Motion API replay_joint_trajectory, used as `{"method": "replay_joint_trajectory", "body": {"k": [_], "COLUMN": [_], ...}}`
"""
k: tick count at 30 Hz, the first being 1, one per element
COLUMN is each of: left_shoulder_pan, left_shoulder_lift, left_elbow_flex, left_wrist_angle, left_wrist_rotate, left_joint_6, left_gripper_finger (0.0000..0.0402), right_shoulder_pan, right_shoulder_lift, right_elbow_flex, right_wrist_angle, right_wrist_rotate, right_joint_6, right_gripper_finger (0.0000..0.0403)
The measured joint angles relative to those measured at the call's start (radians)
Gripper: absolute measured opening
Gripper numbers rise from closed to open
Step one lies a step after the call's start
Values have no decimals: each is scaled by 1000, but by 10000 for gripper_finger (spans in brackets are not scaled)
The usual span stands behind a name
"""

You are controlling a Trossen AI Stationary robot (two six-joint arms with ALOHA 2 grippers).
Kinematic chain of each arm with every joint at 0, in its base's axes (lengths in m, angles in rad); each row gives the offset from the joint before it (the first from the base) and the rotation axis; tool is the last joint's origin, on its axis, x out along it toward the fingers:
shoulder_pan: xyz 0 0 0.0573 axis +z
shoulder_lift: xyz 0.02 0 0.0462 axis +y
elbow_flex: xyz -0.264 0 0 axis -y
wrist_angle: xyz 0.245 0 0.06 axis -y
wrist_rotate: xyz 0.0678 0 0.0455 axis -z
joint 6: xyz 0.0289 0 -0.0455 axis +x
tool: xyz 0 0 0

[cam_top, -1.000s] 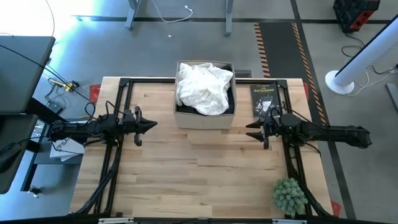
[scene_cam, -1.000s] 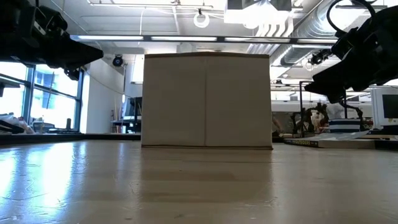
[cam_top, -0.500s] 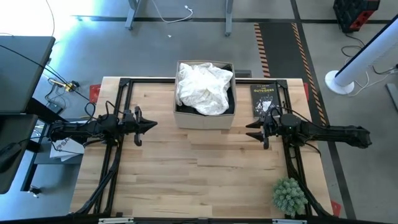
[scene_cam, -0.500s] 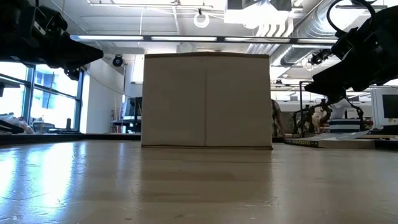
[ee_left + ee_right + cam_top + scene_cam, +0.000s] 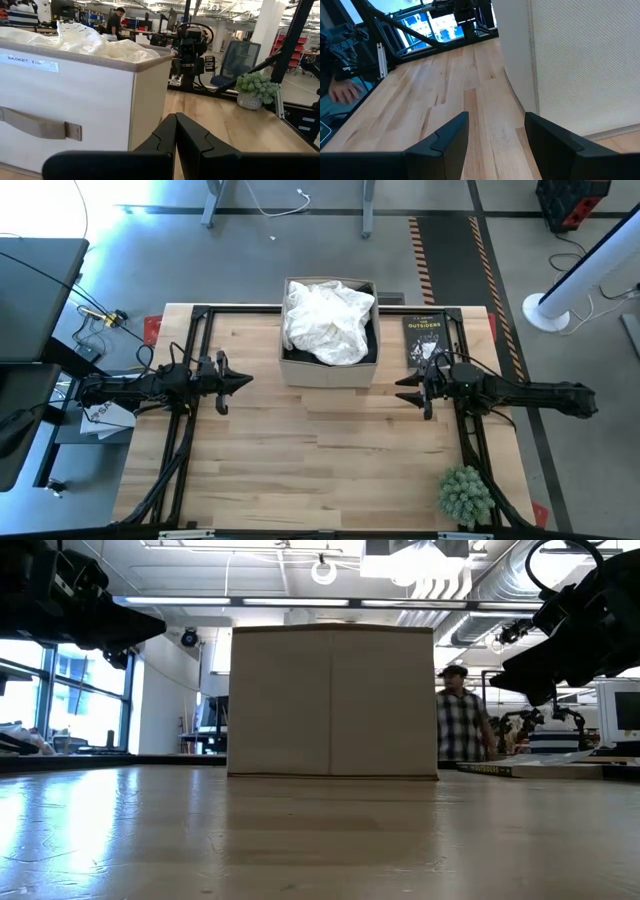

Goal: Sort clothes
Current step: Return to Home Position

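grey floor [image 5: 300, 240], hazard-striped mat [image 5: 450, 260], ceiling strip lights [image 5: 300, 602], windows [image 5: 60, 690], plaid-shirted person [image 5: 460, 725].

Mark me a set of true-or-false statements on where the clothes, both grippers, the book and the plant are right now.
1. The white garment lies in the basket. True.
2. The left gripper holds a garment. False: it is shut on nothing, beside the basket.
3. The right gripper is open and empty. True.
4. The book sits inside the basket. False: it lies flat on the table, beside the basket on the right arm's side.
5. The plant stands on the left arm's side. False: it is on the right arm's side.
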State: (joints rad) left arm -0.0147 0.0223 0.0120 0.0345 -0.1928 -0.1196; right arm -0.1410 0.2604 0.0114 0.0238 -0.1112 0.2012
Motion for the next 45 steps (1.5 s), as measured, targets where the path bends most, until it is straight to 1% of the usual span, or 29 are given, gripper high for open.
{"method": "replay_joint_trajectory", "body": {"k": [2, 7, 20, 45], "left_shoulder_pan": [0, 0, 0, 0], "left_shoulder_lift": [0, 0, 0, 0], "left_elbow_flex": [0, 0, 0, 0], "left_wrist_angle": [0, 0, 0, 0], "left_wrist_rotate": [0, 0, 0, 0], "left_joint_6": [0, 0, 0, 0], "left_gripper_finger": [7, 7, 7, 7], "right_shoulder_pan": [-4, -16, -16, -16], "right_shoulder_lift": [-11, -74, -76, -76], "right_elbow_flex": [0, -1, -2, -2], "right_wrist_angle": [8, 105, 64, 63], "right_wrist_rotate": [0, -3, -3, 1], "right_joint_6": [0, 0, 0, 0], "right_gripper_finger": [192, 192, 192, 193]}}
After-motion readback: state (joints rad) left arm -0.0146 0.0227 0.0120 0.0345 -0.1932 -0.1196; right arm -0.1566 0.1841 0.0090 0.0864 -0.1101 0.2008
